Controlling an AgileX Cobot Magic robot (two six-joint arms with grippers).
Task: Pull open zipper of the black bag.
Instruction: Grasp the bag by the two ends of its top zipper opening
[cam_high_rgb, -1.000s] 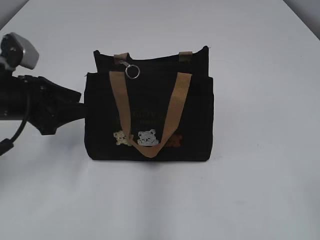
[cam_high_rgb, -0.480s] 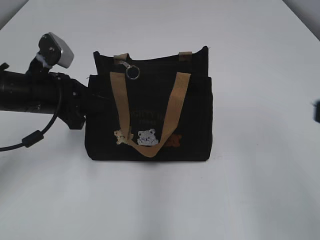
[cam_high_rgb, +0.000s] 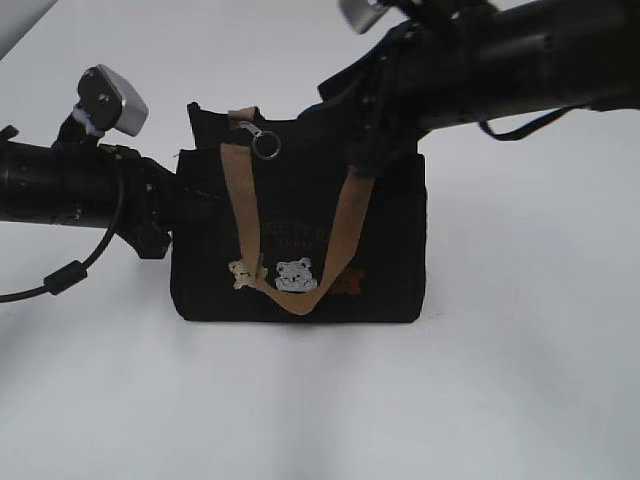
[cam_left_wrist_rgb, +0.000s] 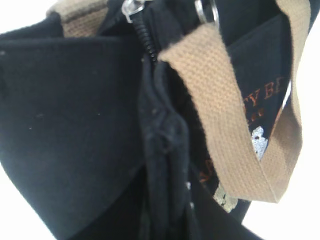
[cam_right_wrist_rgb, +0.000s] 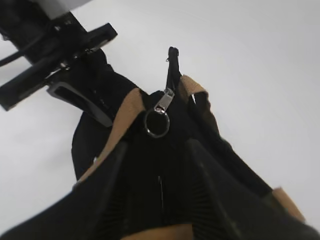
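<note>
The right arm (cam_high_rgb: 500, 60) has swung in from the right edge and now reaches across the top of the bag (cam_high_rgb: 300, 240); the left arm (cam_high_rgb: 80, 190) hasn't budged in the last half second.

Exterior view: the bag stands upright mid-table (cam_high_rgb: 520, 380), left arm pressed against its left side. The left gripper itself is hidden in the black fabric there. The ring (cam_high_rgb: 265, 145) hangs at the top rim, left of centre. The right gripper (cam_high_rgb: 370, 150) sits over the rim's right part.

Left wrist view: all fabric, very close, the zipper (cam_left_wrist_rgb: 146, 37) running up to the slider. The fingers don't show, so I can't see a grip, though the gripper has nearly closed.

Right wrist view: 2 dark fingers (cam_right_wrist_rgb: 210, 200) stand apart, straddling the rim, holding nothing. The ring lies ahead, between them but untouched.
</note>
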